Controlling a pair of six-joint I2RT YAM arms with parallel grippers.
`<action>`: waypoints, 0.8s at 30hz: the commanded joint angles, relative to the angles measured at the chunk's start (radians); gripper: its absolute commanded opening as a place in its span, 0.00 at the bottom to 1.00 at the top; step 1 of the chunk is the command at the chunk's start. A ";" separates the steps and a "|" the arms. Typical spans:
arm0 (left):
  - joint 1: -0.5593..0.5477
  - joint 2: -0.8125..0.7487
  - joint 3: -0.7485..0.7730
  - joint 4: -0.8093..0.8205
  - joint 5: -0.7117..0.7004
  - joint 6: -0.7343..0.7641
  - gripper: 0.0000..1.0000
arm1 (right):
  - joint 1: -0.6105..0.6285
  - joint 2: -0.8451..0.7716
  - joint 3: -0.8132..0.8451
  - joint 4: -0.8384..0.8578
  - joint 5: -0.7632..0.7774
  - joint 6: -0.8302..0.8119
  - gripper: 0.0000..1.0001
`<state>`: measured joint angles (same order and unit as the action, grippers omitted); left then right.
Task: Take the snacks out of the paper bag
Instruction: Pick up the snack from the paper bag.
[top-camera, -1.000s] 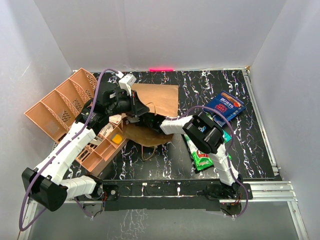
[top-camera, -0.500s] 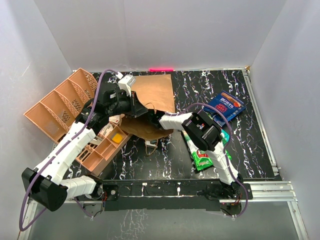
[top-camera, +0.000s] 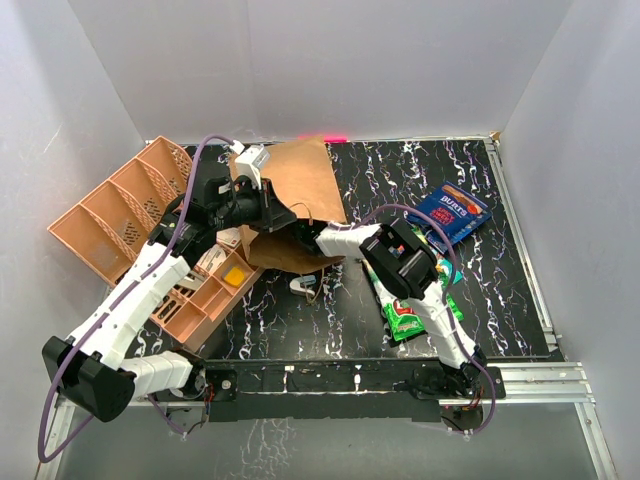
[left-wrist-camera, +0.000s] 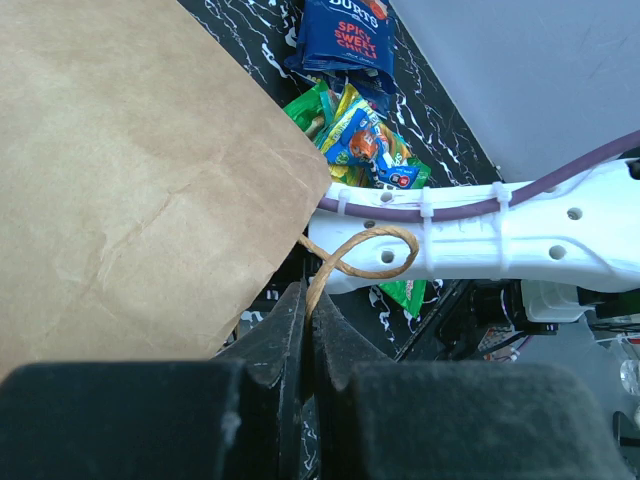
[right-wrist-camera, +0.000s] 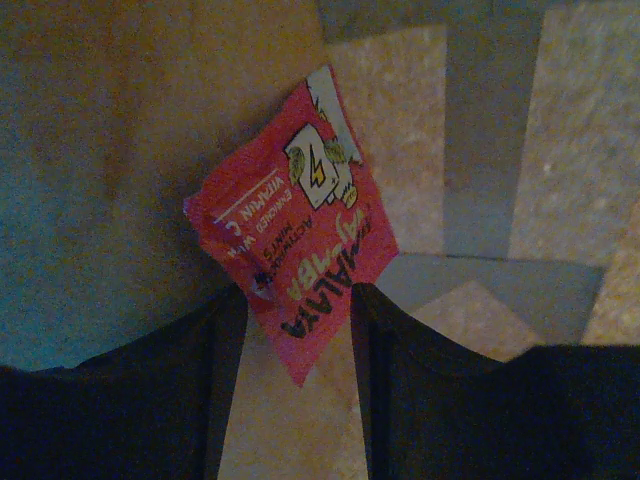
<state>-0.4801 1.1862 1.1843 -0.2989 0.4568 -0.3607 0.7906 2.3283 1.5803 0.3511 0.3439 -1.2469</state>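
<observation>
The brown paper bag (top-camera: 305, 180) is tipped up at the table's back left. My left gripper (top-camera: 262, 203) is shut on one of its twisted handles (left-wrist-camera: 365, 255), beside the bag's creased side (left-wrist-camera: 130, 170). My right arm (top-camera: 350, 240) reaches into the bag's mouth, so its gripper is hidden in the top view. Inside the bag, my right gripper (right-wrist-camera: 295, 295) is open, with the lower corner of a red snack packet (right-wrist-camera: 295, 225) lying between its fingers. On the table lie a blue Burts packet (top-camera: 450, 213), a multicoloured packet (left-wrist-camera: 372, 150) and a green packet (top-camera: 405, 315).
An orange divided tray (top-camera: 115, 215) leans at the far left, with a second one (top-camera: 205, 300) below my left arm. A small pale item (top-camera: 300, 285) lies under the bag's mouth. White walls close in three sides.
My left gripper has stayed still, holding the bag. My right arm has pushed deeper into the bag's mouth.
</observation>
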 joint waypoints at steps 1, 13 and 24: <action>0.000 -0.026 0.041 -0.003 0.037 -0.025 0.00 | -0.020 0.034 0.064 0.116 0.013 -0.033 0.47; -0.001 0.002 0.086 -0.032 -0.100 -0.084 0.00 | -0.005 -0.076 -0.084 0.147 -0.062 -0.012 0.15; 0.000 0.025 0.084 0.017 -0.151 -0.094 0.00 | 0.030 -0.310 -0.327 0.092 -0.144 0.120 0.07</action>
<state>-0.4801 1.2121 1.2327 -0.3134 0.3222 -0.4492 0.8009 2.1509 1.3136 0.4191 0.2646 -1.1900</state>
